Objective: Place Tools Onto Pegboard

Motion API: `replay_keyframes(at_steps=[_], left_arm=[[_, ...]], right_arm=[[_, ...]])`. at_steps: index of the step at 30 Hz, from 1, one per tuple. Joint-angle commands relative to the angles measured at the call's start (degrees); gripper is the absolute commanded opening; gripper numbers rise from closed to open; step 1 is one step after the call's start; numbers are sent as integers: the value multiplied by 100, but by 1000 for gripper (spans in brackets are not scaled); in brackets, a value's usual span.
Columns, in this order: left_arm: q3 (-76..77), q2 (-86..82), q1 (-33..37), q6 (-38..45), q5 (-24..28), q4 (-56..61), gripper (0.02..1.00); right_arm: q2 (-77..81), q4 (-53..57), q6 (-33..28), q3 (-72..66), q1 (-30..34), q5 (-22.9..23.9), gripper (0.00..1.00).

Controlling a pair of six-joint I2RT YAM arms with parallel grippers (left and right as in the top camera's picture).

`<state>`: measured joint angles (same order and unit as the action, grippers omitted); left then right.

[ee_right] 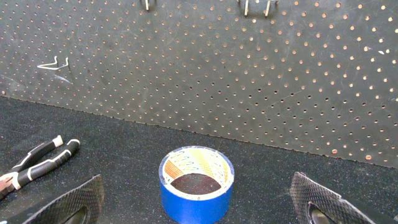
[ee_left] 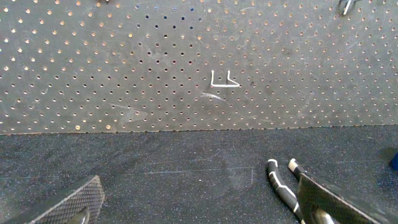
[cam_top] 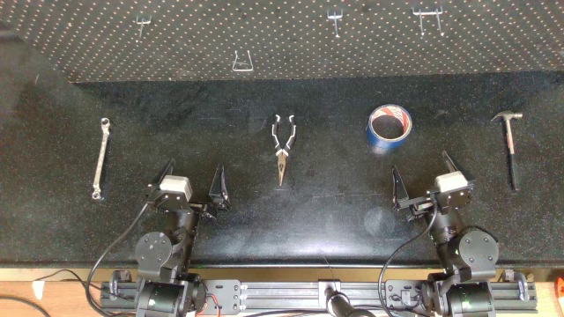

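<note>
Nothing hung yet. Wrench [cam_top: 100,158], pliers [cam_top: 283,146], tape roll [cam_top: 389,126] and hammer [cam_top: 510,145] lie on table [cam_top: 185,110], left to right. Pegboard [cam_top: 264,35] hooks [cam_top: 243,62] bare. Left claw [cam_top: 195,172] and right claw [cam_top: 420,167] spread apart, empty.

Pegboard [cam_top: 291,40] stands along the far edge of the table [cam_top: 335,211]. On the table, left to right and well apart: wrench [cam_top: 100,158], pliers [cam_top: 282,148], tape [cam_top: 389,127], hammer [cam_top: 510,145]. Wrench and hammer lie front to back, hammer head toward the board. Pliers' handles point at the board, tip toward the arms. Tape sits flat, hole up. Low hook [cam_top: 243,62] is on the board behind the pliers, slightly left, with three hooks [cam_top: 333,19] higher up. Left gripper [cam_top: 195,167] sits between wrench and pliers, nearer the front. Right gripper [cam_top: 420,165] sits in front of the tape.
</note>
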<state>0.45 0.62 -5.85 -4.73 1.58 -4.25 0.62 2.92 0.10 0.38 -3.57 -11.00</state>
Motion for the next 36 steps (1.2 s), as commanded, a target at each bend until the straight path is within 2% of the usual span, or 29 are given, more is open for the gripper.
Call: replay_keyframes(at_steps=[1, 30, 32, 33, 34, 36], left_arm=[[-13, -44, -17, 74, -219, -31, 996], [-13, -44, -17, 76, -192, -33, 998], [0, -7, -13, 310, 205, -33, 996], [175, 251, 61, 573, 407, -195, 996], [452, 616, 214, 595, 396, -422, 996], [1696, 2059, 1150, 986, 385, -1478, 993]], right_arm=[[-57, 44, -61, -15, -44, 74, 976], [-57, 44, -63, -15, -44, 74, 976], [-57, 44, -61, -15, -44, 74, 976], [-57, 44, -61, -15, -44, 74, 976], [-57, 44, -61, -15, -44, 74, 976], [-57, 44, -61, -15, -44, 74, 976]])
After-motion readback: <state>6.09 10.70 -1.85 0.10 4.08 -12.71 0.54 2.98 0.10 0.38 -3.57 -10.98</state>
